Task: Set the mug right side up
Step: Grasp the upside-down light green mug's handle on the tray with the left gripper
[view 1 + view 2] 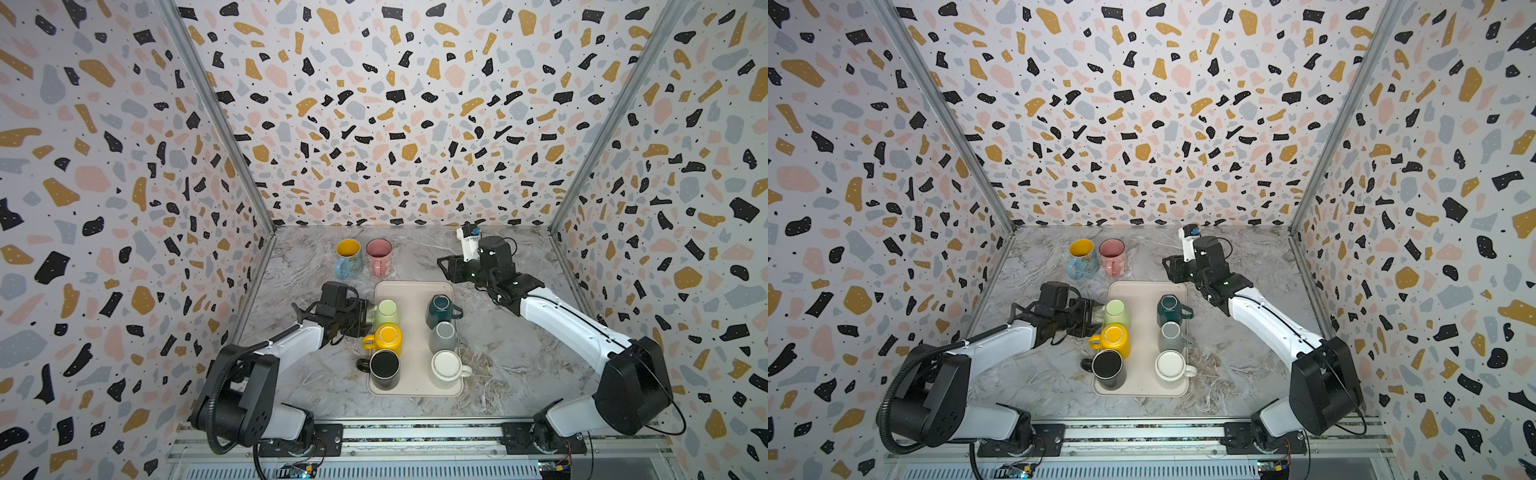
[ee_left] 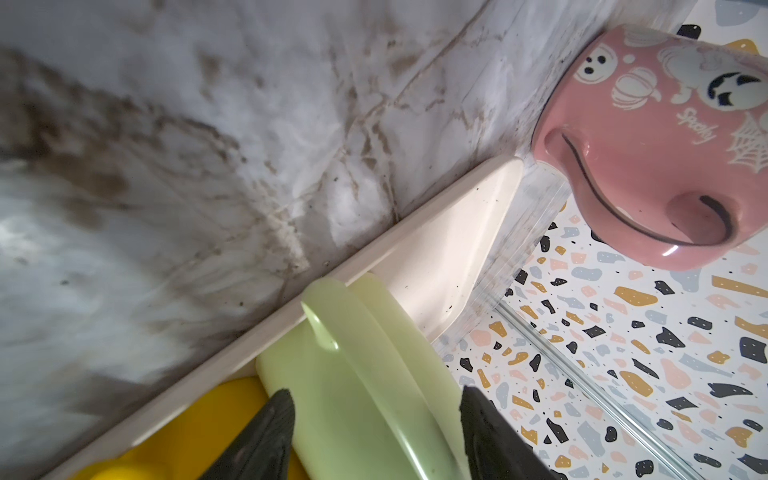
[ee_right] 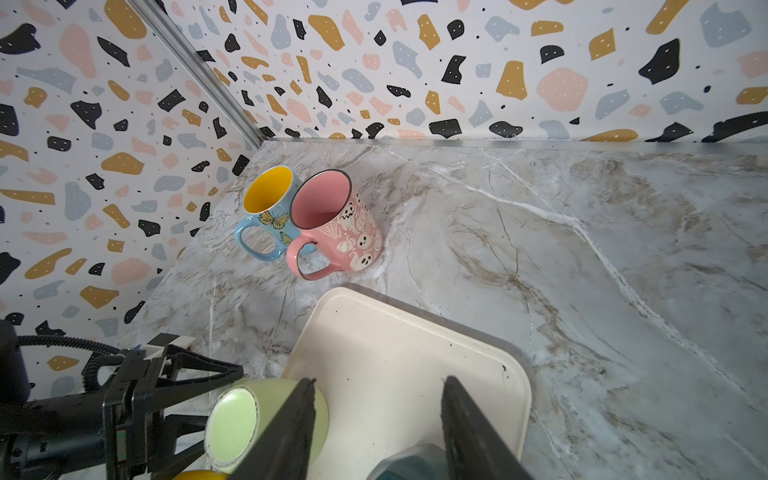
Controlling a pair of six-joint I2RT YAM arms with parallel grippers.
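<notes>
Left claw [image 2: 374,392], open, straddled the handle [image 2: 361,353] of the inverted green mug [image 1: 386,312] at the far-left corner of the tray [image 1: 415,374]; right claw [image 3: 378,380] hung open near the tray's far-right corner.

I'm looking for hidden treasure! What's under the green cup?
The green cup sits upside down on the cream tray, so the tray is under it. Anything trapped inside is hidden by the cup itself.

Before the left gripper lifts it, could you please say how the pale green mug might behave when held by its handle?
The pale green mug looks stiff and glossy, so its handle may slip in the left gripper. Held off-centre there, it would probably swing. It may nudge the close yellow mug.
</notes>
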